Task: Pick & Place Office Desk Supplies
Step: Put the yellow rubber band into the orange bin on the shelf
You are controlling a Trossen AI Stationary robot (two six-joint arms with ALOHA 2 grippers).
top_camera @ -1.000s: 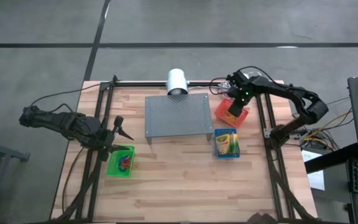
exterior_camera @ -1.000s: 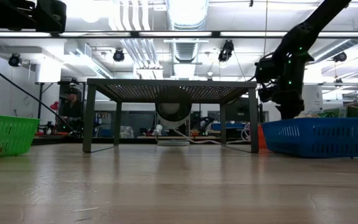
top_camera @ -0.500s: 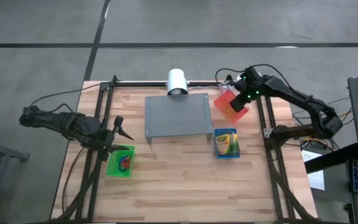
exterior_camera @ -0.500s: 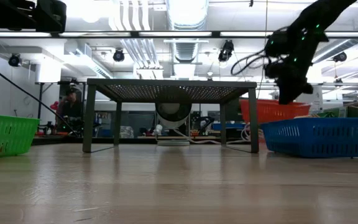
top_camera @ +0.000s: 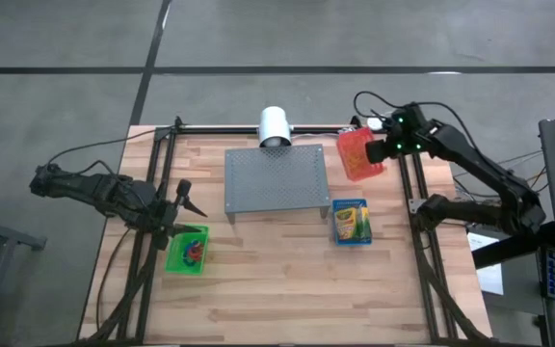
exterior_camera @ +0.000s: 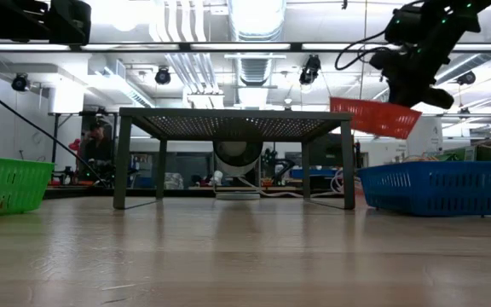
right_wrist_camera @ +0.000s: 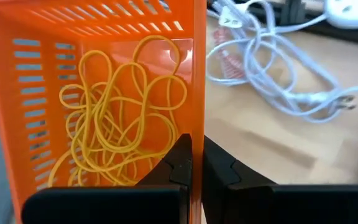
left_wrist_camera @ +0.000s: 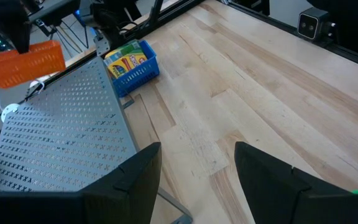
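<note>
My right gripper (top_camera: 382, 151) is shut on a red mesh basket (top_camera: 356, 154), which hangs in the air at the table's far right, level with the stand's top in the low view (exterior_camera: 373, 117). Thin yellow rubber bands (right_wrist_camera: 117, 134) lie tangled inside it. The green-and-yellow crayon box (top_camera: 351, 222) lies in a blue basket (top_camera: 352, 236) on the table. Small red and blue bands (top_camera: 193, 253) sit in a green basket (top_camera: 187, 251) near the left edge. My left gripper (top_camera: 183, 198) hovers open above that basket, holding nothing. My right gripper pinches the red basket's side wall (right_wrist_camera: 197, 118) at its rim, on the side toward the table's right edge. One finger (right_wrist_camera: 178, 163) is inside the basket and the other (right_wrist_camera: 221, 169) outside. The fingers slant downward. The basket is lifted clear of the table and slightly tilted.
A grey perforated metal stand (top_camera: 274, 180) occupies the far middle of the table, with a white cylinder (top_camera: 275, 125) behind it. White cables (right_wrist_camera: 272, 68) lie at the far right corner. Black frame rails (top_camera: 152, 222) run along both sides. Bare wood fills the near half.
My right gripper has risen and drawn toward the table's far right corner, rolling its wrist, still shut on the red basket. The basket, which stood on the table beside the stand, is now lifted clear and tipped.
</note>
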